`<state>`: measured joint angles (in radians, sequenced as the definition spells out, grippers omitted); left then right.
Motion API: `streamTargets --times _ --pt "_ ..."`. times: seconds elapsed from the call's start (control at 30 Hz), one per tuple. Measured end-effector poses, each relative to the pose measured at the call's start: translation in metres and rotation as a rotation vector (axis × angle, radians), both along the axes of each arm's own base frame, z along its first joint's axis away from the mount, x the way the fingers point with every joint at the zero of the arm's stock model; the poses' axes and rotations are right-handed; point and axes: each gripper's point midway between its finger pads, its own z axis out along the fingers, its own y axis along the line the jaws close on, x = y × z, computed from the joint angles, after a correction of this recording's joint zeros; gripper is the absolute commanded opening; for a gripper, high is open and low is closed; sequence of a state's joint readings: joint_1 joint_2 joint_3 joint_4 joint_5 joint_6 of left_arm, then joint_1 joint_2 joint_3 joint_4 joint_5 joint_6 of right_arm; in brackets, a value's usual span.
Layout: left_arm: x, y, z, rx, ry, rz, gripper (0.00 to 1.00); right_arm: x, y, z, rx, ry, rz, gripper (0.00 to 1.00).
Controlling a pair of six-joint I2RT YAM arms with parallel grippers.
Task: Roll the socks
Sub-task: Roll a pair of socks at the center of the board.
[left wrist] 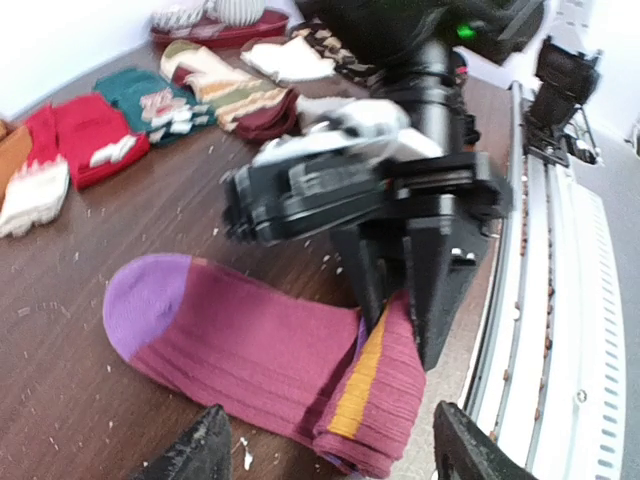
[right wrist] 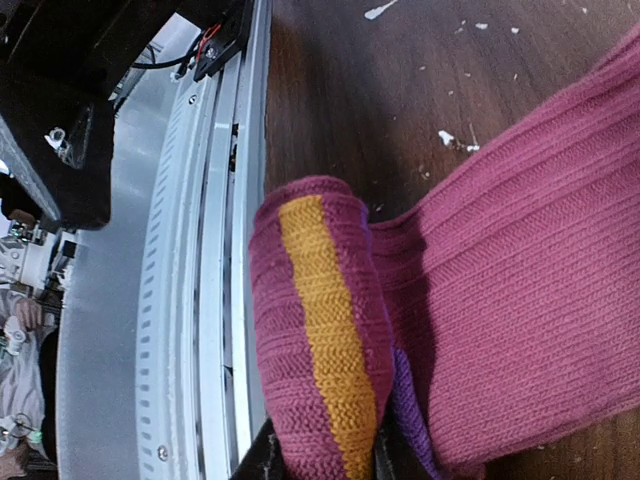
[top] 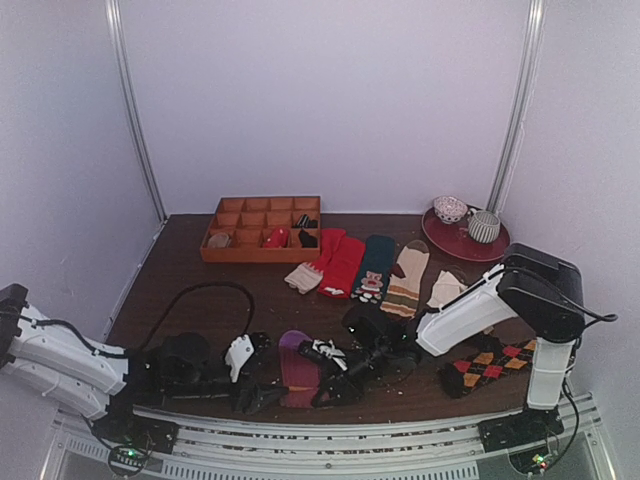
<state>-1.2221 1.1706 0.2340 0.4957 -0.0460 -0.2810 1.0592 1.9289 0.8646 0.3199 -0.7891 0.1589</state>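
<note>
A long purple-magenta sock (top: 293, 360) lies flat near the table's front edge, its lilac toe (left wrist: 148, 290) pointing away. Its cuff end, with an orange stripe (right wrist: 330, 340), is folded over into a short roll (left wrist: 378, 400). My right gripper (left wrist: 402, 322) comes down from above and is shut on this rolled cuff; the right wrist view shows the roll squeezed between its fingertips (right wrist: 325, 465). My left gripper (left wrist: 335, 455) is open, its black fingertips (left wrist: 205, 445) standing wide on either side of the roll without touching it.
More socks lie in a row behind: red (top: 340, 262), teal (top: 375, 265), beige striped (top: 408, 280), and an argyle pair (top: 490, 362) at right. An orange compartment tray (top: 262, 228) and a red plate (top: 465, 240) with bowls stand at the back. The metal rail (left wrist: 560, 330) borders the cuff.
</note>
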Motion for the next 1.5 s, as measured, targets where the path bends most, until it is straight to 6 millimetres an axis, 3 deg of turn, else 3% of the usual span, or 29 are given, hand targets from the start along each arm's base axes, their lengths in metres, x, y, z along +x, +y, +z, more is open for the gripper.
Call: streamTargets --times 0.1,0.3,0.43,0.67,0.97,1.13,1.27,1.37,1.43,1.5 --pt "-0.006 0.001 0.003 -0.013 -0.069 -0.03 0.68 -0.004 -0.002 0.0 -0.017 0.111 -0.009 0.22" --pt "-0.02 -0.001 -0.029 0.07 -0.111 -0.109 0.69 -0.002 -0.002 0.0 -0.051 0.223 -0.02 0.22" --pt "-0.026 -0.007 -0.039 0.092 -0.128 -0.157 0.69 -0.001 -0.002 0.0 -0.071 0.258 -0.016 0.22" --pt "-0.028 -0.025 -0.034 0.061 -0.163 -0.207 0.68 -0.001 -0.002 0.0 -0.085 0.279 -0.013 0.21" --pt "-0.029 -0.034 -0.047 0.087 -0.161 -0.231 0.56 -0.001 -0.002 -0.001 -0.083 0.285 -0.009 0.21" --pt "-0.028 -0.035 -0.046 0.077 -0.16 -0.225 0.4 -0.001 -0.003 0.0 -0.083 0.286 -0.008 0.21" --pt "-0.028 -0.035 -0.05 0.082 -0.155 -0.223 0.55 -0.002 -0.003 -0.001 -0.084 0.29 -0.006 0.21" --pt "-0.028 -0.036 -0.057 0.089 -0.144 -0.224 0.59 -0.002 -0.003 -0.001 -0.084 0.29 -0.007 0.21" --pt "-0.028 -0.036 -0.059 0.089 -0.14 -0.222 0.6 -0.002 -0.003 -0.001 -0.083 0.29 -0.007 0.21" --pt "-0.028 -0.036 -0.058 0.082 -0.141 -0.22 0.53 -0.002 -0.004 -0.001 -0.08 0.289 -0.007 0.21"
